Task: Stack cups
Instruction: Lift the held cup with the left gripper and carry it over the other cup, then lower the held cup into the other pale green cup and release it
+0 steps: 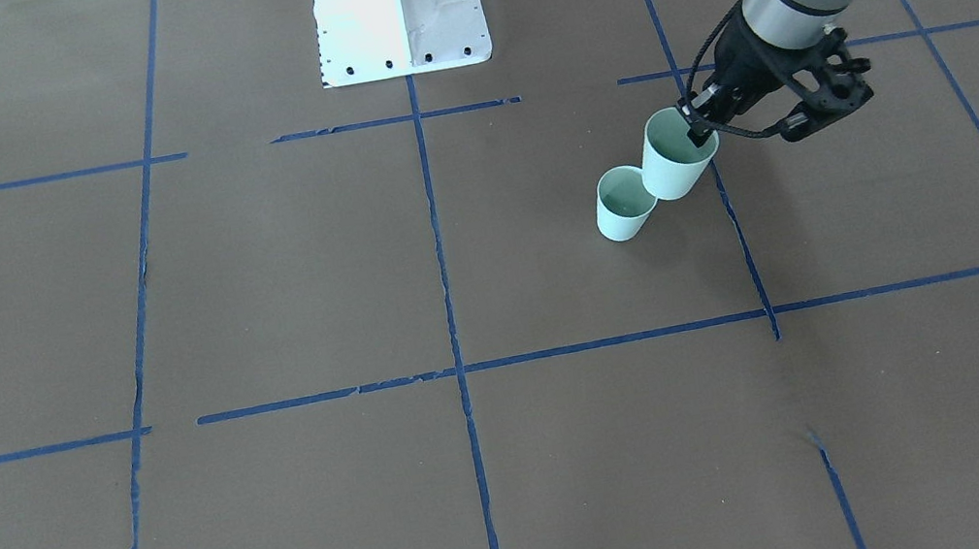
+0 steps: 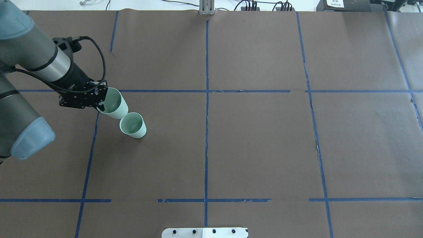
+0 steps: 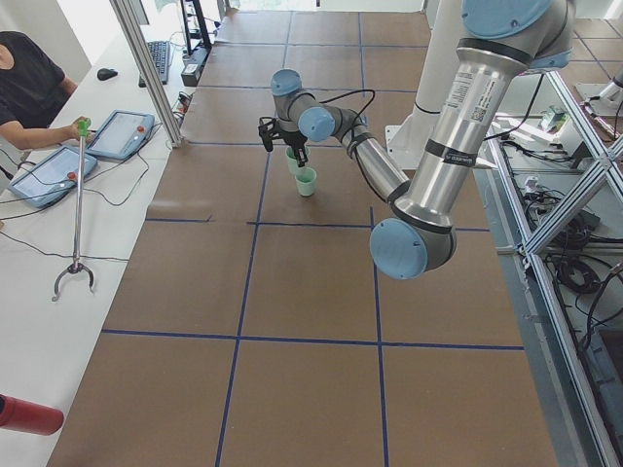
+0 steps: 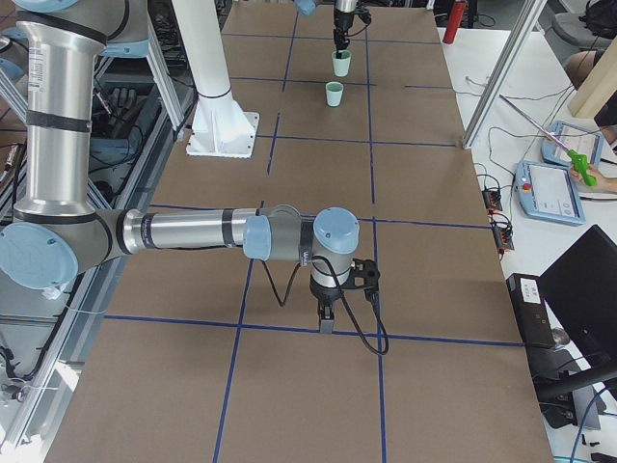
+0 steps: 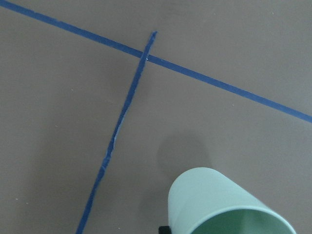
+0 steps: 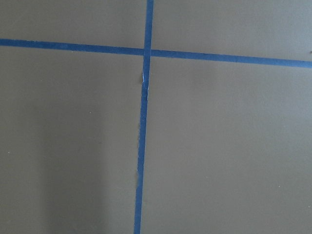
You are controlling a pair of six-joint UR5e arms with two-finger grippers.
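Two pale mint-green cups are on my left side of the brown table. One cup stands upright on the table, also in the front-facing view. My left gripper is shut on the rim of the other cup and holds it about upright, lifted just beside and behind the standing one; the held cup also shows in the front-facing view and the left wrist view. My right gripper hangs low over the bare table far from both cups, and it is open.
Blue tape lines divide the brown table cover. The white robot base stands at the table's edge. A side desk with tablets and a person runs along the far side.
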